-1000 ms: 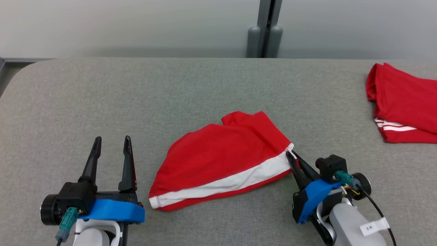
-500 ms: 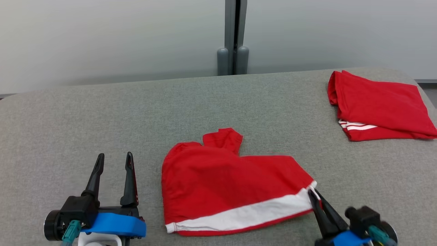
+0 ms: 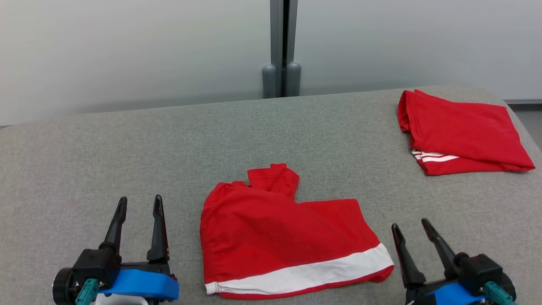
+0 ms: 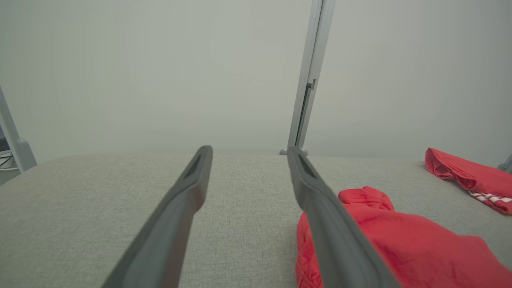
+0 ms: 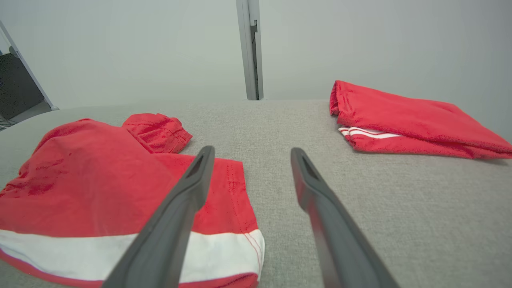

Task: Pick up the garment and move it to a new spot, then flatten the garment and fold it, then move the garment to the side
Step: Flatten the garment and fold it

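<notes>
A red garment (image 3: 279, 237) with a white band along its near edge lies loosely spread on the grey table, with a small bunched part at its far side. It also appears as the garment (image 5: 100, 192) in the right wrist view and the garment (image 4: 392, 240) in the left wrist view. My right gripper (image 3: 410, 226) stands open just right of the garment's near right corner, apart from it, with nothing between its fingers. My left gripper (image 3: 140, 204) is open and empty, left of the garment.
A second red garment (image 3: 459, 131), folded, with white stripes showing at its edge, lies at the far right of the grey table (image 3: 127, 161). A grey post (image 3: 281, 46) rises behind the table's far edge against a pale wall.
My right gripper has opened and let go of the garment's right corner, which now lies flat on the table. The head camera has shifted, so the whole scene sits differently.
</notes>
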You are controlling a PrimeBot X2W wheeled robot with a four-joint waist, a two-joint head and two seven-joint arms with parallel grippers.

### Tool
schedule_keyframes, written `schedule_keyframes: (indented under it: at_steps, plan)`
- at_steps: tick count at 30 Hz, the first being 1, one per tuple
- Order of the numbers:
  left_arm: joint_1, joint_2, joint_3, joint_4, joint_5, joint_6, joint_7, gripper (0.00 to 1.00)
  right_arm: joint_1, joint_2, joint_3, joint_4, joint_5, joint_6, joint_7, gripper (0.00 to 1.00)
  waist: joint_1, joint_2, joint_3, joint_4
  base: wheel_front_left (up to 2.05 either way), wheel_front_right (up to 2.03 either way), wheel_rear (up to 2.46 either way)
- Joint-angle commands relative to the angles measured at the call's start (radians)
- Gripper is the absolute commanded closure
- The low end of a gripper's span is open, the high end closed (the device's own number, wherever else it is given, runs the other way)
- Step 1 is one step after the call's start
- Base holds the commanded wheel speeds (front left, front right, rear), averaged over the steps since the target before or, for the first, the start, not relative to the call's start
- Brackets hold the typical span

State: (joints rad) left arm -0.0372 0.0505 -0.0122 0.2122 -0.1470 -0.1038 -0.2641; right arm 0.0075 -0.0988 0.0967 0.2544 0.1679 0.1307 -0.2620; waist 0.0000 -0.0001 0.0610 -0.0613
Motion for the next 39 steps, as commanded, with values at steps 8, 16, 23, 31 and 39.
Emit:
schedule_keyframes:
  at_steps: [8, 16, 23, 31, 39]
  plan:
    - [0.033, 0.0, 0.015, -0.003, 0.022, -0.007, 0.0, 0.0, -0.041, 0.027, -0.026, -0.117, -0.041, 0.0, -0.004, 0.0, 0.0, 0.0001, -0.031, 0.007, 0.0, 0.0, 0.0]
    - [0.059, 0.0, 0.019, 0.001, 0.035, -0.012, 0.0, 0.0, -0.004, 0.044, -0.006, -0.084, -0.064, 0.0, -0.004, 0.0, 0.0, 0.0001, -0.052, 0.024, 0.0, 0.0, 0.0]
    - [0.075, 0.0, 0.026, 0.005, 0.046, -0.012, 0.0, 0.0, 0.005, 0.048, -0.015, -0.063, -0.072, 0.0, -0.004, 0.0, 0.0, 0.0001, -0.053, 0.025, 0.0, 0.0, 0.0]
    - [0.07, 0.0, 0.021, 0.007, 0.051, -0.012, 0.0, 0.0, -0.007, 0.049, -0.021, -0.06, -0.072, 0.0, -0.004, 0.0, 0.0, 0.0001, -0.051, 0.022, 0.0, 0.0, 0.0]
    - [0.081, 0.0, -0.028, 0.053, 0.034, -0.02, 0.0, 0.0, -0.007, 0.048, -0.047, 0.002, -0.078, 0.0, -0.003, 0.0, 0.0, 0.0001, -0.05, 0.021, 0.0, 0.0, 0.0]
